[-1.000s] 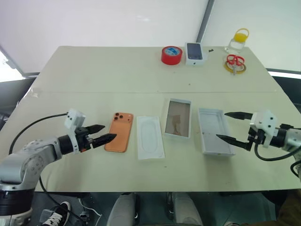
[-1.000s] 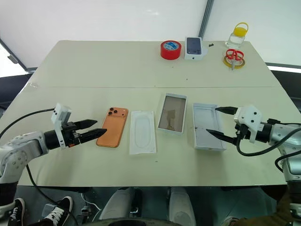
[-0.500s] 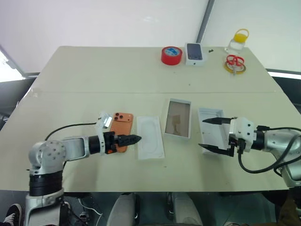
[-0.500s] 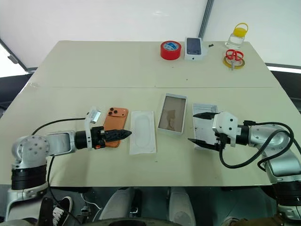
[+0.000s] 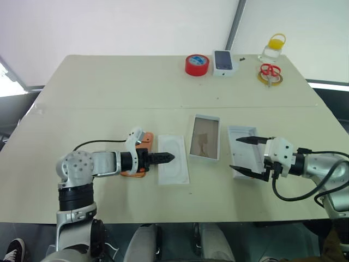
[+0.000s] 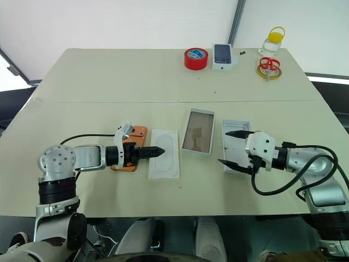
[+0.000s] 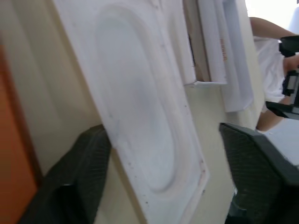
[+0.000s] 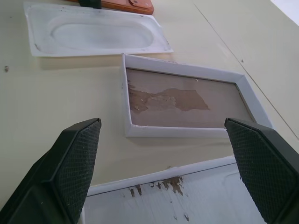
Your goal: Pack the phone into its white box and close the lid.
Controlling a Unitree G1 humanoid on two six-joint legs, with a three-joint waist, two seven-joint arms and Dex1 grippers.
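Observation:
The orange phone [image 5: 143,137] lies flat on the table, its middle hidden under my left wrist. Just right of it lies a thin white insert [image 5: 173,158]. My left gripper [image 5: 166,158] reaches across the phone and hovers over that insert, open, one finger [image 7: 86,172] at each side. The white box [image 5: 205,136], a shallow tray with a brown-stained floor, sits right of the insert. The lid [image 5: 246,147], a deeper white tray, lies further right. My right gripper [image 5: 234,154] is open over the lid's near left part, holding nothing.
Along the table's [image 5: 109,87] far edge stand a red tape roll [image 5: 196,64], a small white box picturing a dark phone [image 5: 224,61], red-handled scissors on a yellow ring [image 5: 271,73] and a yellow-capped bottle [image 5: 272,48].
My left gripper swung right, from beside the phone to over the insert, and its wrist rolled. My right gripper shifted left over the lid, then held still.

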